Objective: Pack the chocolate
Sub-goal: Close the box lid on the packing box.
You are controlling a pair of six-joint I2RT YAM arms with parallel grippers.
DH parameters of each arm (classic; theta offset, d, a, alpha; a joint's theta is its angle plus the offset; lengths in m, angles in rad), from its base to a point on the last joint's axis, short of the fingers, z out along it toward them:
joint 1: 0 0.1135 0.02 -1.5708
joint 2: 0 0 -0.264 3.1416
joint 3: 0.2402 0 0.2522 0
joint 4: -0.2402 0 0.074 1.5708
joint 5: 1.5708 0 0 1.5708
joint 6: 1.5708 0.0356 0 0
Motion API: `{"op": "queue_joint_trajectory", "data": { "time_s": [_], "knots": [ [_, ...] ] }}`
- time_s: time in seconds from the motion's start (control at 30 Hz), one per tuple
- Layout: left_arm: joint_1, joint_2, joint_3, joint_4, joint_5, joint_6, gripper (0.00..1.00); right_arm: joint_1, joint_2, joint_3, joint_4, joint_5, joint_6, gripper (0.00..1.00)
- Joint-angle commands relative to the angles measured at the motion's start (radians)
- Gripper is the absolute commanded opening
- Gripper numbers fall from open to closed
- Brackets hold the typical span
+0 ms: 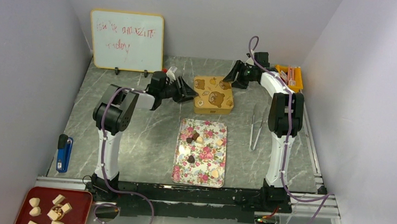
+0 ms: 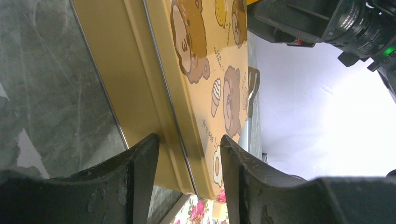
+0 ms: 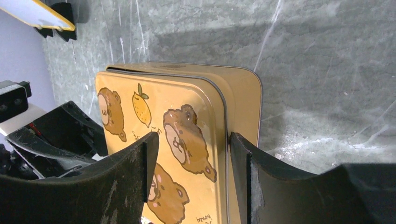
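Laid out plainly from above: chocolate (image 1: 192, 139) scattered on flowered tray (image 1: 180, 170), with a narrow strip of worktop (image 1: 154, 138) separating tray from tin (image 1: 213, 97). Shown up close only: left jaws and right jaws straddling opposite tin edges, clamped or slack impossible to tell.

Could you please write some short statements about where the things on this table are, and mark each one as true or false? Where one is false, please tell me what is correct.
1. The chocolates lie on the floral tray. True.
2. The tweezers lie to the left of the floral tray. False: they lie on the table to its right.
3. The left gripper and the right gripper are both at the bear tin. True.
4. The whiteboard lies flat on the table. False: it stands upright at the back left.
5. The lid is on the bear tin. True.
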Motion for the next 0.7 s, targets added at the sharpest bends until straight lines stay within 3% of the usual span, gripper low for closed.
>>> {"op": "queue_joint_trajectory", "data": {
  "time_s": [0.0,0.37,0.67],
  "knots": [
    [-0.031,-0.05,0.037,-0.008,0.02,0.033,0.56,0.024,-0.034,0.02,-0.032,0.009,-0.014,0.61],
    [-0.06,-0.059,0.064,-0.062,0.016,0.068,0.55,0.043,-0.043,0.019,-0.042,0.03,-0.016,0.61],
    [-0.078,-0.051,0.1,-0.124,0.022,0.1,0.43,0.074,-0.048,0.017,-0.066,0.067,-0.029,0.61]
  ]
}}
